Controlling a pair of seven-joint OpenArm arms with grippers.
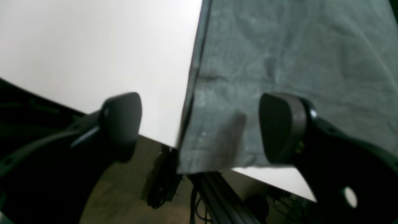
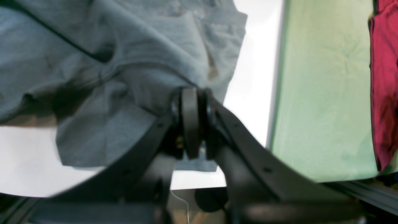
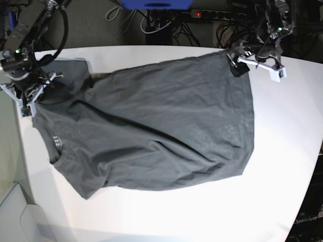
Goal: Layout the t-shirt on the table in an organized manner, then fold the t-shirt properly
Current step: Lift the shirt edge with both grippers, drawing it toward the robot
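I see the shirt [image 3: 161, 126] spread across the white worktop [image 3: 282, 166], a dark charcoal knit, soft and matte, creased in long diagonal folds. Its neck lies toward the base view's left, hem toward the right. Small white print [image 3: 56, 140] sits inside the neck, too small for me to read.

My left fingers [image 1: 199, 124] stand wide apart over the hem corner at the worktop's edge, holding nothing; their dark rounded pads [image 1: 279, 127] look smooth and rubbery, one over bare worktop, the other over cloth. The hem edge there runs straight, with a stitched seam showing.

My right fingers [image 2: 190, 124] are pressed together on a bunch of shirt [image 2: 124, 77] near a sleeve, and the cloth puckers into deep folds around them. The worktop [image 2: 248, 93] shows smooth and matte beside it.

Past the worktop's edge in the right wrist view lies a pale green surface [image 2: 323, 93], faintly dimpled, and a deep red cloth [image 2: 384, 77] beside it.
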